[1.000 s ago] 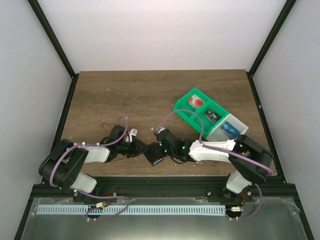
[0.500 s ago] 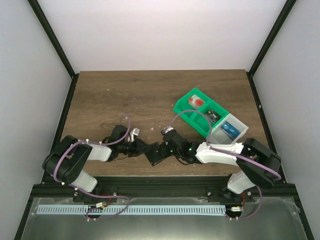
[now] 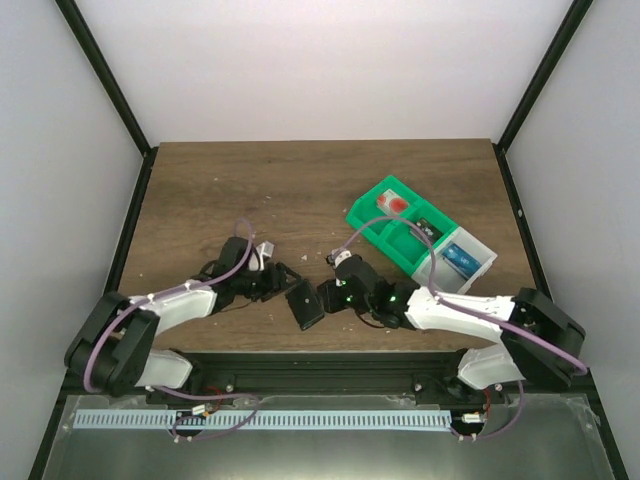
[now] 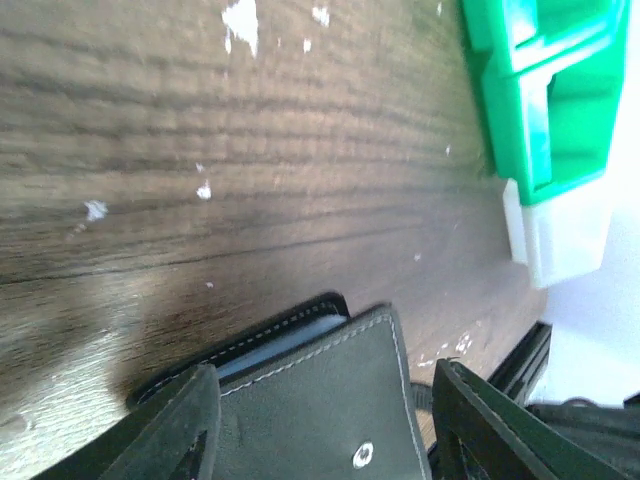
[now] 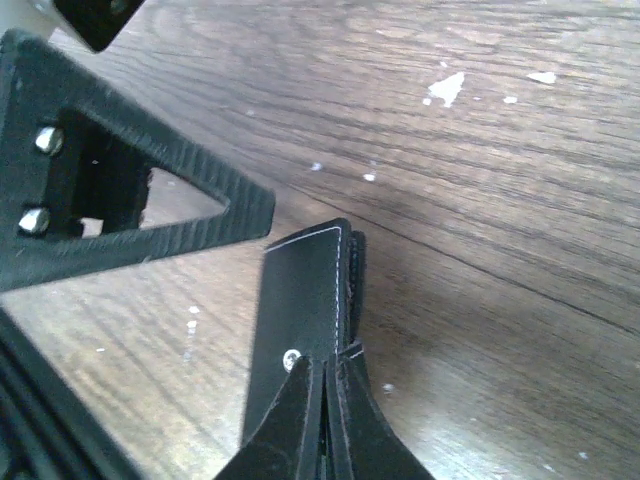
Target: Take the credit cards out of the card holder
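Note:
The black card holder (image 3: 303, 306) stands on edge on the wooden table near the front, folded nearly shut, with a pale blue lining (image 4: 285, 343) showing at the slit. My right gripper (image 3: 324, 298) is shut on the holder's (image 5: 300, 290) edge by the snap stud, fingertips (image 5: 312, 385) pressed together. My left gripper (image 3: 281, 280) is open just left of the card holder (image 4: 320, 400), which sits between its spread fingers (image 4: 175, 430). Credit cards lie in the trays: a white-and-red one (image 3: 392, 205), a dark one (image 3: 427, 232) and a blue one (image 3: 460, 257). Any cards inside the holder are hidden.
A green tray (image 3: 378, 232) with a clear-white tray (image 3: 478, 270) joined to it sits at the right of the table, also in the left wrist view as the green tray (image 4: 540, 110). White flecks (image 5: 445, 88) dot the wood. The table's front edge is close behind the holder.
My left gripper has opened and let go of the card holder, rising a little. The right arm has risen a little, still pinching the holder.

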You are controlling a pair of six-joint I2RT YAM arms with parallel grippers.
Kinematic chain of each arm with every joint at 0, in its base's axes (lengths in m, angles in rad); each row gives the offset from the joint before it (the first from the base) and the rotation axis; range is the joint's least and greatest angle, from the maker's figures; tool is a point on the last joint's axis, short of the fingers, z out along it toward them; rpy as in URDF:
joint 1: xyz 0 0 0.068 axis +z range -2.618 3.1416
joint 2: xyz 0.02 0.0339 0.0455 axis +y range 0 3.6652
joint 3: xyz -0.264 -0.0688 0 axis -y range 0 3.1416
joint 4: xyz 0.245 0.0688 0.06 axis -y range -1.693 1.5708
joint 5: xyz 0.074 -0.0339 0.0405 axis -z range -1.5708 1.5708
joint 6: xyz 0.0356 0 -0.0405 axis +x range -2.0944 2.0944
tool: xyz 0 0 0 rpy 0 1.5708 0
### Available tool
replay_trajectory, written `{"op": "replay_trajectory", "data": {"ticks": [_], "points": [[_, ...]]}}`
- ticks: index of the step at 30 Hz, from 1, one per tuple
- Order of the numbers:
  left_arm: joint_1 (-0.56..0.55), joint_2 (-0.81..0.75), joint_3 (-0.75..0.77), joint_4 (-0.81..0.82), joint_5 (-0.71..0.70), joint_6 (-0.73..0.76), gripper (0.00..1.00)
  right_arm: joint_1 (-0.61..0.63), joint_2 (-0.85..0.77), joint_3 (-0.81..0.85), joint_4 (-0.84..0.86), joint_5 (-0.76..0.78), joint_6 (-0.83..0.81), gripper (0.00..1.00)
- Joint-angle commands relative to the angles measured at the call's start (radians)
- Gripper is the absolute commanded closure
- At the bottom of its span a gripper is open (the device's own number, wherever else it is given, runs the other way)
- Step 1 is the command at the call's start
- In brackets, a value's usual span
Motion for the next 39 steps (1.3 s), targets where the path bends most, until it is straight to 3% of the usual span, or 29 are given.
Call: {"op": "replay_trajectory", "data": {"ticks": [1, 7, 13, 17, 27, 31, 39], "points": [[0.009, -0.093, 0.030, -0.208, -0.119, 0.060, 0.38, -0.007, -0.059, 0.034, -0.016, -0.070, 0.041, 1.00], [0.009, -0.226, 0.003, -0.309, -0.177, 0.071, 0.23, -0.008, -0.130, 0.011, 0.017, -0.148, 0.104, 0.99], [0.009, -0.300, -0.093, -0.184, 0.012, 0.011, 0.24, -0.007, -0.119, 0.017, 0.070, -0.279, 0.147, 1.00], [0.009, -0.331, -0.159, -0.114, 0.033, -0.019, 0.25, -0.008, -0.091, 0.029, 0.046, -0.231, 0.146, 1.00], [0.009, -0.286, -0.126, -0.257, -0.112, 0.074, 0.41, -0.051, -0.123, -0.026, -0.068, -0.062, 0.104, 0.99], [0.009, -0.279, -0.133, -0.251, -0.127, 0.069, 0.51, -0.071, -0.135, -0.057, -0.097, -0.030, 0.095, 1.00], [0.009, -0.289, -0.134, -0.190, -0.069, 0.037, 0.56, -0.084, -0.150, -0.141, -0.080, -0.014, 0.101, 1.00]]}}
